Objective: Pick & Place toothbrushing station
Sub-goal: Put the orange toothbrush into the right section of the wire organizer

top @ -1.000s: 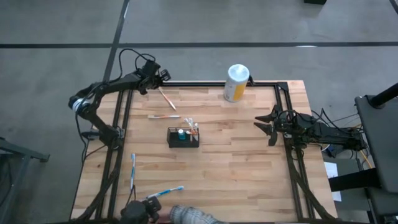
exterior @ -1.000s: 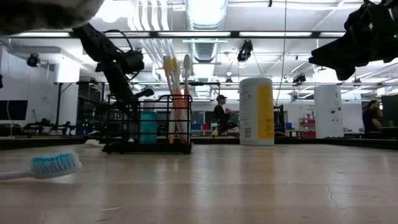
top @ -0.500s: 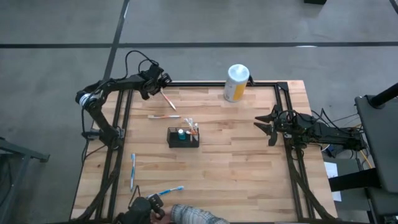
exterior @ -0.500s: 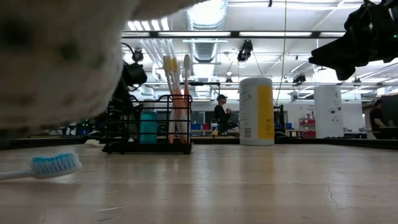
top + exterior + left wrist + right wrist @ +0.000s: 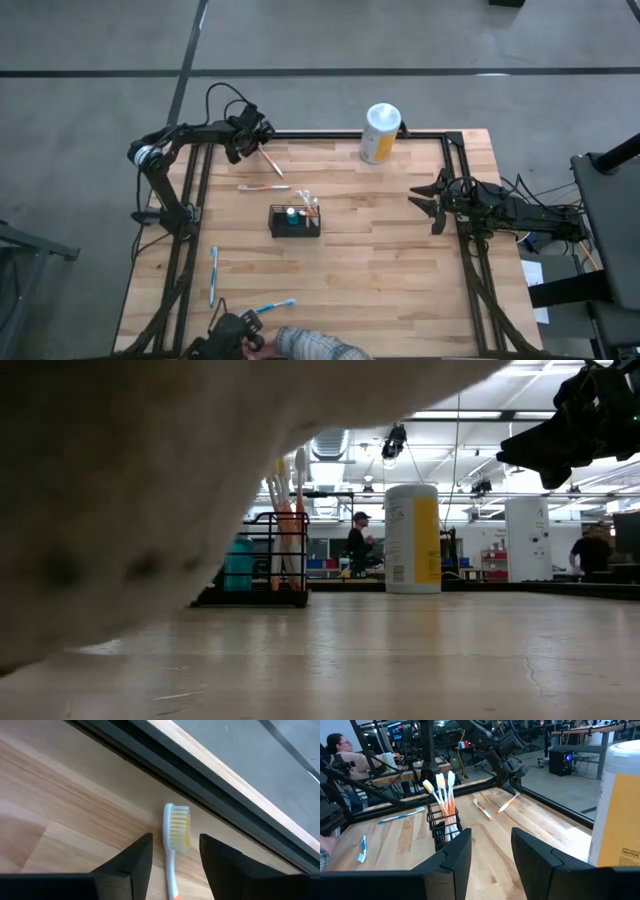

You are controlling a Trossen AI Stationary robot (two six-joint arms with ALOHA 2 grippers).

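Left tool [image 5: 172, 857] spread, poised over orange toothbrush [image 5: 175, 836] at tabletop [image 5: 380, 260] far-left edge; handle runs straight between fingers, seemingly untouched. Basket [image 5: 295, 220] mid-tabletop, well apart. Right tool [image 5: 428, 205] spread, empty, parked at right edge.

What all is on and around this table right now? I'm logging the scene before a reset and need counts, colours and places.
Small black wire-mesh basket: one, table centre, holding upright orange-handled toothbrushes and a teal item.
White-and-orange toothbrush with yellow bristles: one, far left edge, between the left hand's fingers.
Second white-and-orange toothbrush: one, lying flat, left of the basket's far side.
Blue-and-white toothbrushes: two, lying flat near the table's near left corner.
White-topped yellow cylindrical canister: one, far edge.
Person's plaid sleeve: one, near edge, blocking much of the low view.
Left hand: open, over the yellow-bristled toothbrush.
Right hand: open, empty, waiting at the right side.
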